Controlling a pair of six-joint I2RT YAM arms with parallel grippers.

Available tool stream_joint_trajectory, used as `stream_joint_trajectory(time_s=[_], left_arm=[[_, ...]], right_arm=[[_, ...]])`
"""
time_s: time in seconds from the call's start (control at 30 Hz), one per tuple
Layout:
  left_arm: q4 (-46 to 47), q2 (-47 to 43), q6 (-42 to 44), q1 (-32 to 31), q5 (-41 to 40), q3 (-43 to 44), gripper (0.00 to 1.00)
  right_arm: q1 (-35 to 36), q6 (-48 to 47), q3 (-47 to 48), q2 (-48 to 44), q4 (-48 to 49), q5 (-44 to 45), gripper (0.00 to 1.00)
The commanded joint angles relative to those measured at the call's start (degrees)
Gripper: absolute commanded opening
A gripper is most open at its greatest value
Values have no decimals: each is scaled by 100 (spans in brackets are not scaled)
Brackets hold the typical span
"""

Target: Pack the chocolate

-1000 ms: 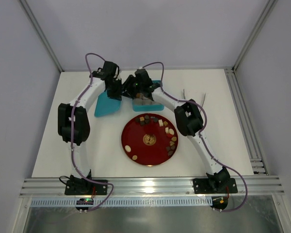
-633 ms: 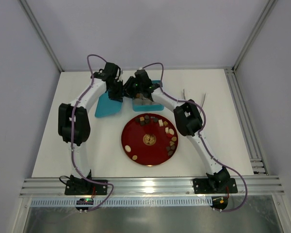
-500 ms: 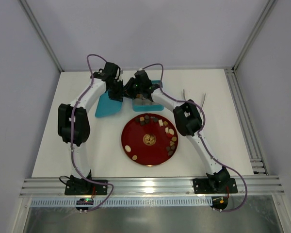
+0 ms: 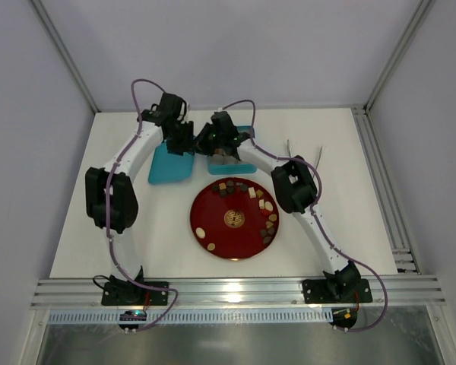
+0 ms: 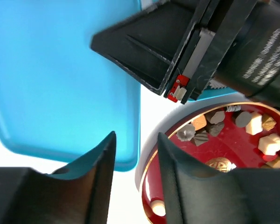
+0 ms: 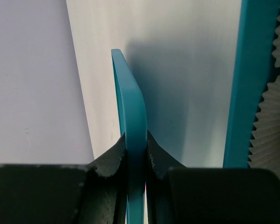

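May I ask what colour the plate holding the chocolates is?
The plate is deep red with a gold centre emblem; best in top external.

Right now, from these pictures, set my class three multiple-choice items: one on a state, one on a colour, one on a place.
1. How is the right gripper? A shut on the edge of the lid; B open over the lid; C shut on nothing.
2. What colour is the lid? A red; B teal; C white.
3. Where do most chocolates lie? A on the lid; B in the right gripper; C on the plate.

Answers:
1 A, its jaws clamp the lid's edge.
2 B, the lid shows teal in every view.
3 C, the pieces lie scattered on the red plate.
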Motion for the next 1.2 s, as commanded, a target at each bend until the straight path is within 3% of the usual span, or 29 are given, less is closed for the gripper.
stream_joint_trajectory(time_s=[0.0,0.33,0.53,0.67,0.93,1.17], left_arm=[[-277,-480,146,-12,-390,403,44],[-603,-1577,208,-179,-1164,291,70],[-471,-2255,111,-223,-1375,-18,79],[-611,-2396,146,-232,-1420,149,82],[-471,-2598,5,-197,-639,123,88],[47,-2748,-355,444,1040,-387,89]], right_arm=[[2,-128,-11,-682,327,10,4],[-129,-436,-432,-1982,-183,257,4],[-322,-709,-1346,-2957,-8,82,4],[-621,-621,-2468,-3591,632,-444,4],[-1254,-621,-3614,-4497,1205,-1491,4],[-1773,73,-4642,-4989,2312,-2379,4]])
